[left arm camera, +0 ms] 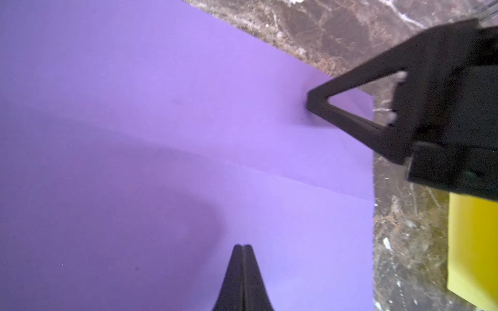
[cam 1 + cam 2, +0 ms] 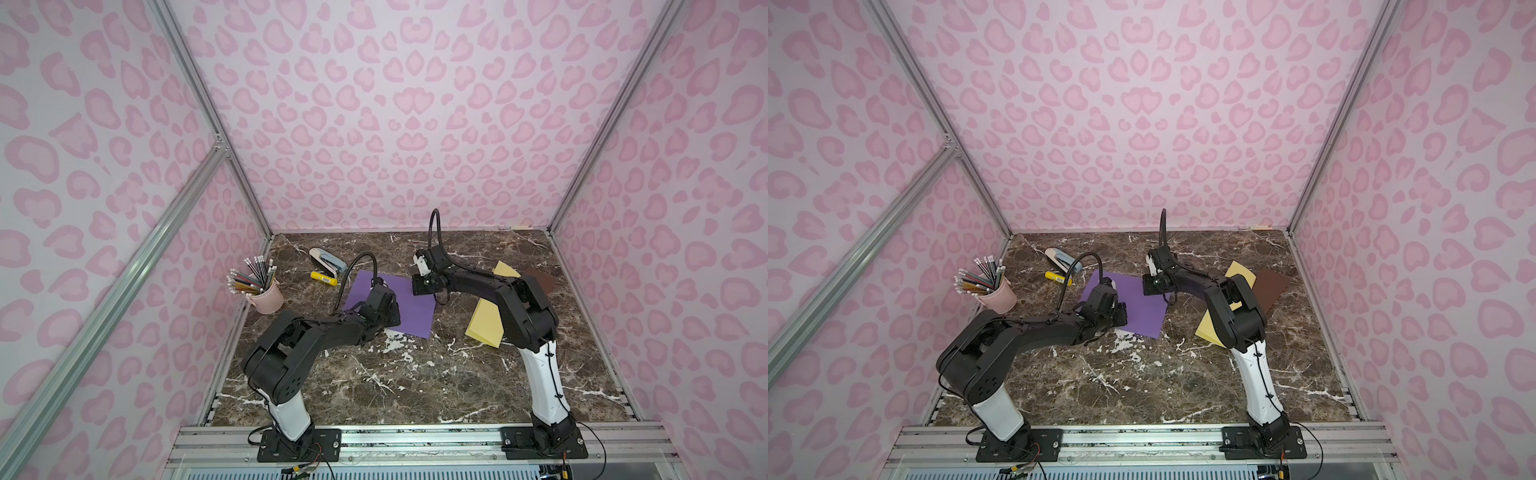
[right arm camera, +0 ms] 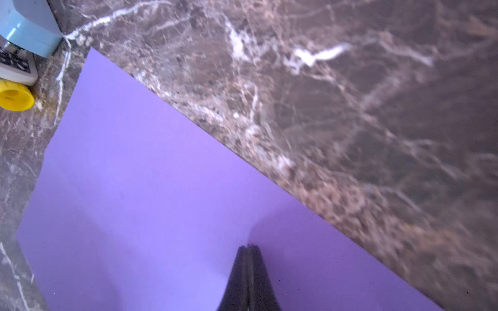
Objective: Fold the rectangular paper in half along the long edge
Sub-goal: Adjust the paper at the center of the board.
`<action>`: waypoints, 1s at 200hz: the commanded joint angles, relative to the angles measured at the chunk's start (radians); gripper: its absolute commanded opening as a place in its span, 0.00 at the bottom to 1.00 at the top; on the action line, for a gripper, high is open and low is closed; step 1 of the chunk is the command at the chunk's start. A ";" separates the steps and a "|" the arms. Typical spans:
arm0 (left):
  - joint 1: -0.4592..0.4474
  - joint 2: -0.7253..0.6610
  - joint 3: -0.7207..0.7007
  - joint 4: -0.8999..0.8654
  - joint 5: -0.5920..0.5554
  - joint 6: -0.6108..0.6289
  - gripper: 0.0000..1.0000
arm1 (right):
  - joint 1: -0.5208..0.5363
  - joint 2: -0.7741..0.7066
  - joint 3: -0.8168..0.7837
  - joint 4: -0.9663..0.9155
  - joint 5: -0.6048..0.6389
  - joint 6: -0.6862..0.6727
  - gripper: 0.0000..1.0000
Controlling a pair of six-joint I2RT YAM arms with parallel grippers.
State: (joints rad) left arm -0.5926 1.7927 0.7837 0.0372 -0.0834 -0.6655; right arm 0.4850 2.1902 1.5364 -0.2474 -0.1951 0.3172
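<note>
The purple rectangular paper point(image 2: 411, 311) point(image 2: 1142, 309) lies flat in the middle of the marble table. A faint straight line crosses it in the left wrist view, on the paper point(image 1: 161, 107). My left gripper point(image 2: 395, 316) point(image 1: 243, 245) is shut, with its tip down over the near-left part of the sheet and nothing between its jaws. My right gripper point(image 2: 415, 292) point(image 3: 249, 245) is also shut. Its tip point(image 1: 310, 103) rests on the paper point(image 3: 134, 188) close to the far right corner. Neither gripper holds the sheet.
A pink cup of pencils point(image 2: 268, 297) stands at the left. A stapler point(image 2: 328, 259) point(image 3: 27, 27) and a yellow glue stick point(image 2: 323, 279) point(image 3: 14, 95) lie to the left of the paper. Yellow paper point(image 2: 484, 324) point(image 1: 471, 247) and brown paper point(image 2: 540, 280) lie under the right arm.
</note>
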 commanded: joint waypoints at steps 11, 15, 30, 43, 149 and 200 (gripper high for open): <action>0.001 0.038 0.008 0.000 -0.004 -0.005 0.04 | -0.003 -0.099 -0.142 -0.062 0.050 0.021 0.00; 0.001 0.041 0.007 0.000 -0.006 -0.005 0.04 | -0.004 -0.114 -0.160 -0.059 0.052 0.025 0.00; 0.001 0.051 0.014 -0.008 -0.009 0.000 0.04 | -0.002 -0.178 -0.259 -0.046 0.060 0.040 0.00; 0.000 0.053 0.018 -0.011 -0.003 0.005 0.04 | -0.001 -0.236 -0.334 -0.030 0.058 0.058 0.00; 0.000 -0.023 0.020 -0.052 0.066 0.144 0.04 | 0.204 -0.564 -0.733 0.081 -0.002 0.323 0.00; -0.054 -0.166 0.009 -0.008 0.210 0.262 0.04 | 0.083 -0.728 -0.801 0.142 -0.054 0.300 0.10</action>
State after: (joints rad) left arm -0.6209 1.6550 0.7700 -0.0246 0.0296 -0.4919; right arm 0.6342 1.5009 0.7547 -0.1581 -0.2008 0.6209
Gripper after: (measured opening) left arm 0.051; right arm 0.058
